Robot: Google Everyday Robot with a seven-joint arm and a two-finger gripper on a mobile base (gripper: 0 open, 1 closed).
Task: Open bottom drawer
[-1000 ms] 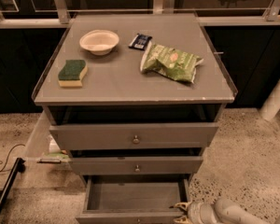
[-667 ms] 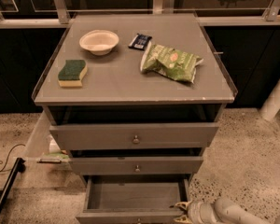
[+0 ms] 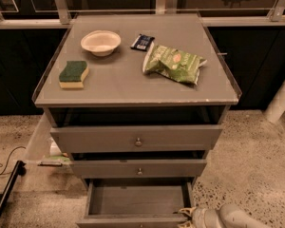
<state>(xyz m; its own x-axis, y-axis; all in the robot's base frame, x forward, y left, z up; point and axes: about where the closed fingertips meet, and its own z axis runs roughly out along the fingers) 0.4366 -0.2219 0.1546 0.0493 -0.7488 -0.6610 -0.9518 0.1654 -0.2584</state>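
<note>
The bottom drawer (image 3: pixel 133 199) of the grey cabinet stands pulled out, its plain grey box interior showing; its front runs along the frame's lower edge and its knob is cut off from view. Above it are the middle drawer (image 3: pixel 138 168) and the wide top drawer (image 3: pixel 137 137), each with a small round knob, both slightly out. My gripper (image 3: pixel 189 214) sits at the bottom right, next to the open drawer's right front corner, with the pale arm (image 3: pixel 232 217) behind it.
On the cabinet top (image 3: pixel 118 80) lie a white bowl (image 3: pixel 100 42), a green-and-yellow sponge (image 3: pixel 73 74), a dark packet (image 3: pixel 142 42) and a green chip bag (image 3: pixel 173 63). A black cable (image 3: pixel 2 163) and a dark bar (image 3: pixel 4 194) lie on the speckled floor at left.
</note>
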